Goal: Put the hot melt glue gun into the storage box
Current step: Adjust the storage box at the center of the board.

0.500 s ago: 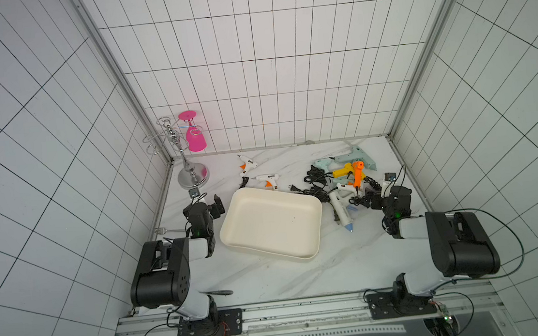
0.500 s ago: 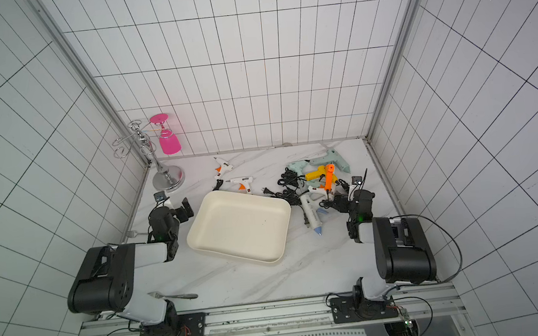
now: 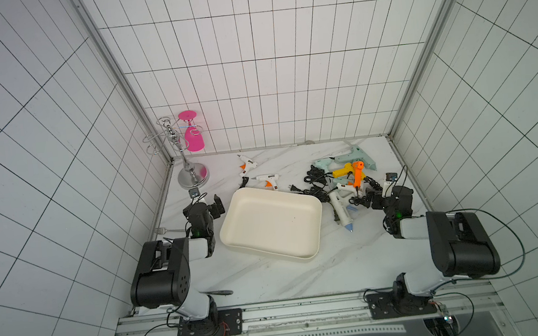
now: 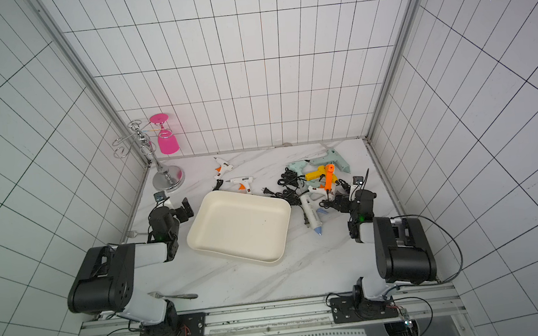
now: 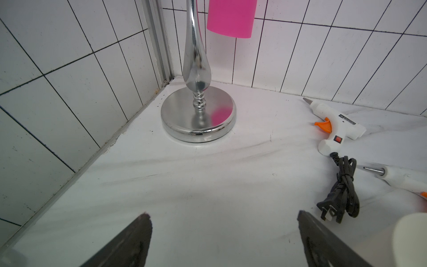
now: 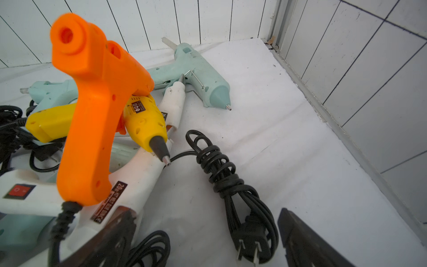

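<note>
Empty storage box [image 3: 270,225], skewed on the worktop [image 3: 273,284]
Cream-white, shallow; glue gun pile [image 3: 343,170] just right of it, two white glue guns [image 3: 268,177] behind.

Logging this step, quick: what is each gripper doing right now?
Left gripper: open, holding nothing.
Right gripper: open, holding nothing, close to the orange glue gun.

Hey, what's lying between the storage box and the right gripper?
In both top views, a white glue gun with a blue tip and tangled black cords lie between the storage box and the right gripper.
</note>
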Controlling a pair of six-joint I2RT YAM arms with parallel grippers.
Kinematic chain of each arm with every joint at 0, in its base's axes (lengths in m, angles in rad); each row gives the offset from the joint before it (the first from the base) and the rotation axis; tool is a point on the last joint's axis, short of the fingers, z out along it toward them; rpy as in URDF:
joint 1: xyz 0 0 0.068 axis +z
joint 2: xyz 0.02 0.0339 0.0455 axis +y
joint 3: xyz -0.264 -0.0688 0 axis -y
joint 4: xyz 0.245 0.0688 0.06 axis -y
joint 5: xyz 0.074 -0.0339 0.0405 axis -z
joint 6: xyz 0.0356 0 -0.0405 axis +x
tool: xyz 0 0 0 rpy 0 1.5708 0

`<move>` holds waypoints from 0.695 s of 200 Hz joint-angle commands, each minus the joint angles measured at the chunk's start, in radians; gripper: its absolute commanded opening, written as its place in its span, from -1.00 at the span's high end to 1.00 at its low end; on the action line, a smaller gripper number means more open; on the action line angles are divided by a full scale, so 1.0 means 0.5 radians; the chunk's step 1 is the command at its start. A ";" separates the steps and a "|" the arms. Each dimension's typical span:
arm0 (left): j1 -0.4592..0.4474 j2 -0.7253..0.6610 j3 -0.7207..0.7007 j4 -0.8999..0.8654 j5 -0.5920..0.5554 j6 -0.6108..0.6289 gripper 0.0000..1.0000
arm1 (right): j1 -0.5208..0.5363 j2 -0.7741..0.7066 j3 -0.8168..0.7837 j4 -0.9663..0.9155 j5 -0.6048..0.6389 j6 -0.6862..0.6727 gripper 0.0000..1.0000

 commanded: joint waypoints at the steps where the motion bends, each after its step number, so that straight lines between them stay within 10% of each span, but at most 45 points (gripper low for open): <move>1: 0.000 -0.004 0.020 0.033 0.008 0.003 -0.98 | -0.022 -0.006 0.058 0.025 -0.029 0.024 -0.99; 29: 0.017 -0.006 0.034 0.011 0.043 -0.009 -0.98 | -0.022 -0.342 0.247 -0.594 0.444 0.240 -0.99; 59: -0.050 -0.130 0.081 -0.049 -0.193 0.036 -0.97 | -0.009 -0.582 0.677 -1.522 0.398 0.510 -0.99; 104: -0.481 -0.557 0.837 -1.937 -0.914 -0.448 -0.98 | 0.221 -0.779 0.972 -2.335 0.332 0.587 -0.99; 139: -0.741 -0.702 1.269 -3.378 -0.490 -1.448 -0.97 | 0.483 -0.853 0.992 -2.616 0.202 0.619 -0.99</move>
